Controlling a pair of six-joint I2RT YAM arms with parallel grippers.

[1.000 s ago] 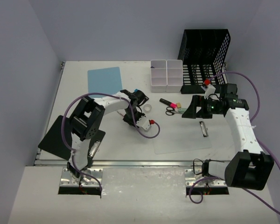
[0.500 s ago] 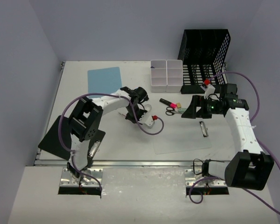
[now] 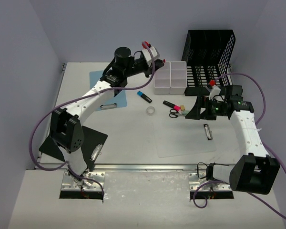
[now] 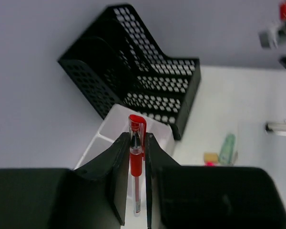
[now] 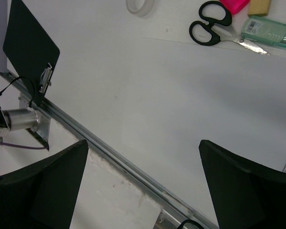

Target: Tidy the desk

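Lavender walls on three sides; contents were listed by size.

- worktop [image 3: 128, 143]: off-white, spread beneath both arms and carried everything below. A rail [image 3: 143, 166] ran along its near edge. Sorting looked only partly done.
- rack [image 3: 209, 47]: black mesh, upright in the far right corner.
- clipboard [image 5: 28, 45]: black, at the near left corner.
- clear sheet [image 3: 181, 143]: lay flat, right of centre.
- blue sheet [image 3: 97, 81]: far left, partly under the left arm.
- bins [image 3: 174, 81]: white, divided, just beside the rack.
- right fingers [image 3: 195, 110]: spread as wide as they went, nothing between them, hovering near the scissors.
- left fingers [image 4: 126, 145]: pressed together on the pen, raised above the worktop and aimed at the bins.
- scissors [image 3: 174, 113], pink highlighter [image 3: 169, 103], blue marker [image 3: 144, 97], tape [image 3: 151, 110]: loose mid-worktop, between the bins and the clear sheet.
- pen [image 4: 136, 123]: red and capped, pinched along its barrel, with the cap end jutting past the fingertips.

Risk note: the pen was slim and round, so it could pivot in so narrow a pinch. Its jutting end might then catch a bin rim or divider on the way down. A release from too high would likely let it bounce out or roll across the worktop. The light bins could also shift if nudged.
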